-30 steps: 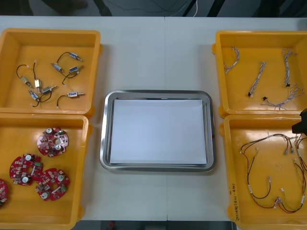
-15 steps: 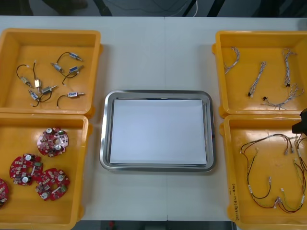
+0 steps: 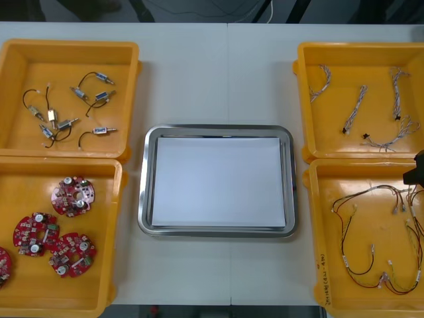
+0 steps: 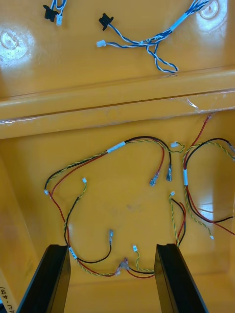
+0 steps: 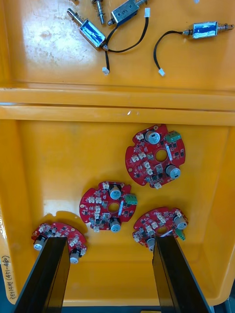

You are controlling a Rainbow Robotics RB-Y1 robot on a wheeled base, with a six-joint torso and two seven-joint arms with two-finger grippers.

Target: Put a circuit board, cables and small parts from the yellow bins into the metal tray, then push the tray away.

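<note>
Light tabletop (image 3: 199, 73) carried the white-lined metal tray (image 3: 217, 127) between yellow bins (image 3: 66, 45). My left gripper (image 5: 110, 242) hung spread wide and empty, with circuit boards (image 5: 155, 156) beyond its tips. My right gripper (image 4: 111, 248) hung likewise, red and yellow cables (image 4: 116, 146) beneath it.

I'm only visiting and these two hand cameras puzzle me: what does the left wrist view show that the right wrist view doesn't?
Left wrist view: four round red circuit boards lie in the yellow bin under the left gripper, with small metal parts in the bin beyond. Right wrist view: red and yellow cables lie under the right gripper, with twisted blue and white cables beyond. Both: two adjoining bins, looking orange, and black jaws standing open, holding nothing.
</note>
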